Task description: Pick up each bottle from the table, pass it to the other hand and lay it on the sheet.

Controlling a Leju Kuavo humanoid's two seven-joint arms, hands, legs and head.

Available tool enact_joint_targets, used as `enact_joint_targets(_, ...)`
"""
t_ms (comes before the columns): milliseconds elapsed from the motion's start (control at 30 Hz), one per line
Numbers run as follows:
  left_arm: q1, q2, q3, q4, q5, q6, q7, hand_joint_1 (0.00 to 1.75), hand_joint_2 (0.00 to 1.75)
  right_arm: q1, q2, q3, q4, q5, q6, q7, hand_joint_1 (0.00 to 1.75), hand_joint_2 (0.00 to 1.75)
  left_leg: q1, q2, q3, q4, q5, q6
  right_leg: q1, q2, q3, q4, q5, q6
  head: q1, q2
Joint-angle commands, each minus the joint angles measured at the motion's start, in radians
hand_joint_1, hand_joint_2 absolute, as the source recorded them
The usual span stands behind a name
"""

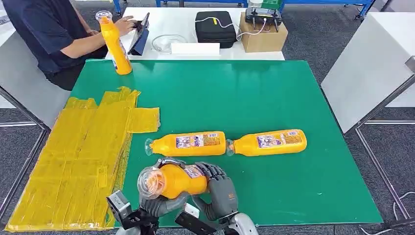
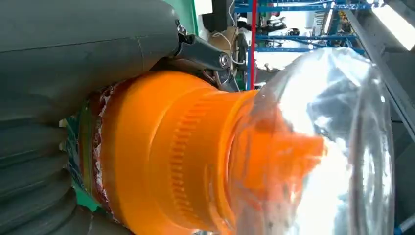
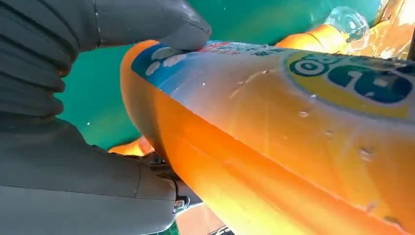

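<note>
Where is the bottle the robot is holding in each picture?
Head view: the held bottle lies low in the middle, between both hands.
Left wrist view: its orange neck and clear cap sit in the centre.
Right wrist view: its labelled body crosses the right side.
Shared landmark: the green mat.

Bright, even overhead light fills the head view; the green desk [image 1: 235,98] is sharp, with only faint, soft shadows under the lying bottles. In the left wrist view the clear cap [image 2: 333,142] blazes with white glare against blown-out background lights, and the close surfaces are soft. The right wrist view is blurred at close range, with a sheen along the bottle label [image 3: 303,83].
</note>
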Motion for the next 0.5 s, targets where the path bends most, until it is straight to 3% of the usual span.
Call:
enact_joint_targets(33,-0.019,0.055,-0.009,-0.012,-0.016,0.028,0.009,1.75,1.75,0.004,-0.026,0.048,-0.026,0.016,-0.013,0.009,1.5,1.75,0.0,0.001,0.002,-0.001,0.0,0.0,0.0,0.0,0.001,-0.001,0.0,-0.001,0.0,0.0)
enact_joint_targets(200,-0.019,0.055,-0.009,-0.012,-0.016,0.028,0.009,1.75,1.75,0.004,-0.026,0.048,-0.026,0.016,-0.013,0.009,1.5,1.75,0.0,0.0,0.002,-0.001,0.0,0.0,0.0,-0.001,0.002,-0.001,0.0,-0.001,0.0,0.0)
enact_joint_targets(233,-0.019,0.055,-0.009,-0.012,-0.016,0.028,0.009,1.75,1.75,0.004,-0.026,0.048,-0.026,0.016,-0.013,0.009,1.31,1.75,-0.001,0.001,0.004,-0.002,0.0,0.0,0.0,0.0,0.003,-0.001,-0.001,-0.002,0.0,0.0)
enact_joint_targets(267,-0.013,0.051,-0.002,-0.032,-0.042,0.073,0.009,1.75,1.75,0.01,-0.025,0.044,-0.038,0.03,-0.029,0.013,0.02,1.75,-0.001,0.001,0.003,-0.002,0.0,0.0,0.0,0.0,0.002,-0.001,0.0,-0.002,0.0,0.0)
enact_joint_targets(367,0.003,0.094,0.06,-0.129,-0.127,0.257,0.009,1.75,1.75,0.025,-0.05,0.004,-0.124,0.051,-0.034,0.024,0.0,1.75,-0.001,0.002,0.003,-0.001,-0.001,0.0,0.0,0.0,0.002,0.0,-0.001,-0.002,0.0,0.0)
enact_joint_targets(400,0.01,0.111,0.102,-0.172,-0.169,0.335,0.009,1.75,1.75,0.034,-0.062,-0.012,-0.158,0.058,-0.022,0.026,0.0,0.0,0.0,0.001,0.001,-0.001,0.0,0.0,0.0,0.0,0.0,0.0,0.0,-0.001,0.0,0.0)
enact_joint_targets(500,0.029,0.116,0.225,-0.245,-0.298,0.511,0.009,1.75,1.75,0.064,-0.072,-0.041,-0.205,0.071,-0.004,0.023,0.0,0.0,0.0,0.003,0.001,-0.001,0.0,0.0,0.0,0.001,0.0,0.0,0.0,-0.002,0.0,0.0)
